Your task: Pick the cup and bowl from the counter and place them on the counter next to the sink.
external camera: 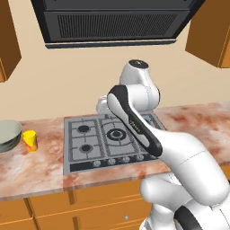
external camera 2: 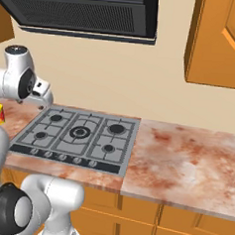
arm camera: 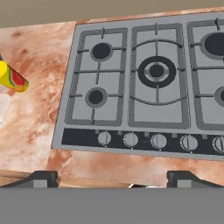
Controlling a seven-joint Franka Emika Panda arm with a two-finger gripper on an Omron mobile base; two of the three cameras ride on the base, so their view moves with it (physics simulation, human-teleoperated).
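Evidently the task stands at its very beginning: neither vessel appears to have been lifted, and both transfers are judged to remain. The cup [external camera: 29, 140] and the bowl [external camera: 8, 134] rest on the counter [external camera: 40, 170] to the left of the gas stovetop [external camera: 108, 139], the bowl farther from the stovetop than the cup and just beside it; whether the two touch cannot be told. No sink is visible, so the placement area is presumably elsewhere along the counter.

The gripper [arm camera: 113, 177], seen in the hand view, hangs above the front edge of the stovetop near its knob row, with its two dark fingertips [arm camera: 41, 178] spread wide apart and nothing between them. The cup lies well to the left of the stovetop in that view too, at the picture's edge.

The cup is a small yellow tapered tumbler bearing a red-orange mark on its side, standing upright. The bowl is a wide, round, pale grey-green vessel with smooth sides, much broader than the cup and partly cut off by the left border of the left base view. From the right base view only a sliver of the cup shows, beyond the arm and left of the stovetop.
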